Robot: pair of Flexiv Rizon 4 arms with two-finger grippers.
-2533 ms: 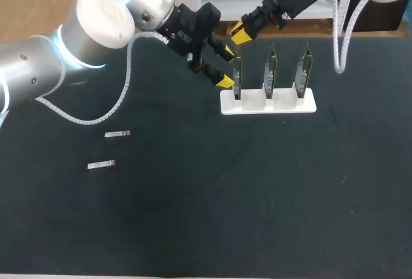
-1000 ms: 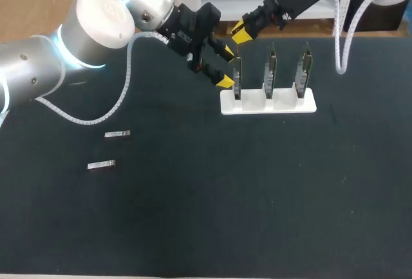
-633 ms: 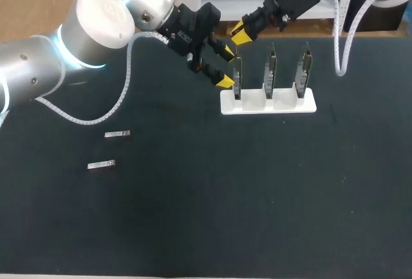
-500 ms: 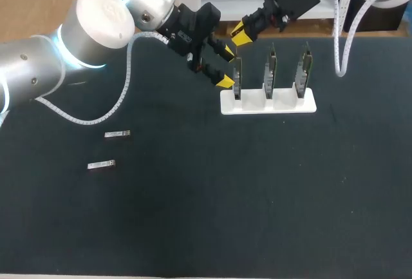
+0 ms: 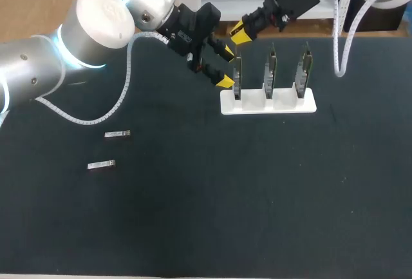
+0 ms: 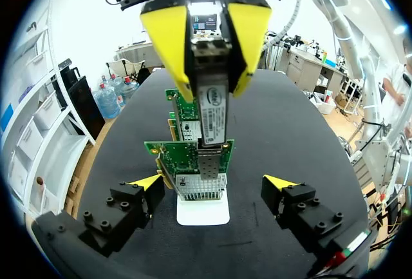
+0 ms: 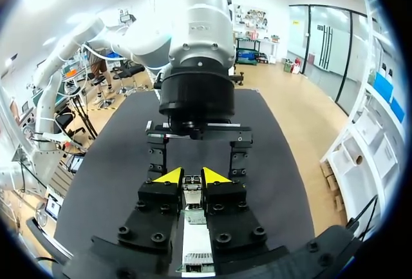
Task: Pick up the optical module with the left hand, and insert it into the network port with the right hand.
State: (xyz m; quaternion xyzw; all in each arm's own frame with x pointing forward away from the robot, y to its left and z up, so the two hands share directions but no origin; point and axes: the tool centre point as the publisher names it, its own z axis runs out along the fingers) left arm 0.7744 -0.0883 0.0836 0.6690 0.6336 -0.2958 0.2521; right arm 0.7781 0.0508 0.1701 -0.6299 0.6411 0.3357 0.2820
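Counter (image 5: pixel 206 214): dark matte cover, flat.

White holder (image 5: pixel 283 102) sits toward the far side of the counter, right of middle. Three green circuit cards stand upright in it, side by side: left card (image 5: pixel 237 73), middle card (image 5: pixel 271 66), right card (image 5: pixel 305 66).

Two spare silver modules lie flat on the left part of the counter, well apart from the holder: one (image 5: pixel 117 134) farther back, one (image 5: pixel 102 164) nearer the front. They lie near each other, not touching.

A white coiled cable (image 5: pixel 84 119) from the left arm loops low over the counter's left side.

Left gripper (image 5: pixel 226 66): at the left end of the holder. Its fingers are spread wide, one on each side of the left card. In the left wrist view (image 6: pixel 214 181) neither yellow tip touches the card.

Right gripper (image 5: pixel 239 32): above the left card, coming in from the far right corner. Its fingers (image 6: pixel 172 40) are narrow and clamp the optical module (image 6: pixel 211 108) from two sides. The right wrist view (image 7: pixel 191 176) shows the same grip.

The optical module hangs upright over the left card. Its lower end meets the network port (image 6: pixel 207 160) at the top of the card's metal cage. Depth of entry: cannot tell.
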